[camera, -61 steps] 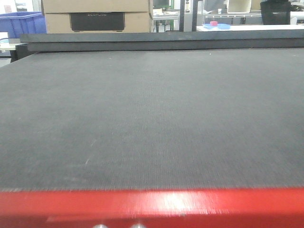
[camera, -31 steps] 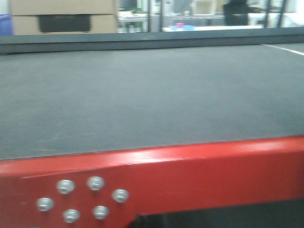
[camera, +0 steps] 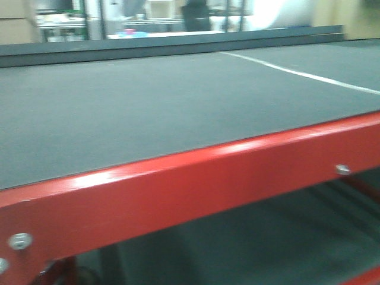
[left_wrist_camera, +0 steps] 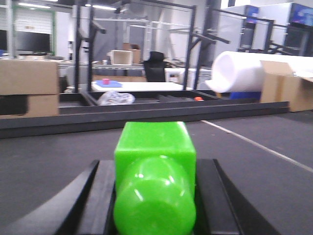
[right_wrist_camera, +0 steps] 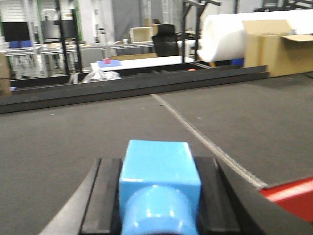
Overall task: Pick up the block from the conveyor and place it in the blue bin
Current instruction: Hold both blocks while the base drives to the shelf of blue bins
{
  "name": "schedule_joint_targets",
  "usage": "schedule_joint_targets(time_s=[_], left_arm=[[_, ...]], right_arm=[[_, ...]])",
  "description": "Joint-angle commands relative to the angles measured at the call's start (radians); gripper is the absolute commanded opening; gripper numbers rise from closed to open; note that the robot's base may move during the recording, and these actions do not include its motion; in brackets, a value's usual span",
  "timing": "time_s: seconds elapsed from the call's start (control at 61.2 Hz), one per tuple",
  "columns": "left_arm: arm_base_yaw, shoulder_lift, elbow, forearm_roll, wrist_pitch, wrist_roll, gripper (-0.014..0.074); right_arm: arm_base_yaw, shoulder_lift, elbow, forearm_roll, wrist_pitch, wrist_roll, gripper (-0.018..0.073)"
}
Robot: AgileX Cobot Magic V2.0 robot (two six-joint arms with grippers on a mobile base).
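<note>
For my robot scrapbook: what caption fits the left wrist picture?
Left gripper holding a green block over the grey conveyor.

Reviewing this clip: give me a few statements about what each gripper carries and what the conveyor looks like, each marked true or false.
1. The left gripper is closed on a green block. True.
2. The right gripper is empty. False: a blue block sits clamped between its fingers.
3. A white line runs across the conveyor belt. True.
4. The near frame edge of the conveyor is yellow. False: the frame edge is red.
</note>
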Motion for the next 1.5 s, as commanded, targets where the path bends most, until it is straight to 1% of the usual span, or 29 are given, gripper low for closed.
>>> schedule_joint_targets(time_s=[0.0,1.486], left_arm=[[0.0,-0.004,0.001,-0.004,-0.018,0.001,-0.0111],[0.0,-0.004,0.001,-0.004,-0.018,0.001,-0.0111]], right_arm=[[-0.002,-0.004,0.003,0.002,-0.022,-0.004,-0.0155],[-0.002,-0.004,0.003,0.002,-0.022,-0.004,-0.0155]])
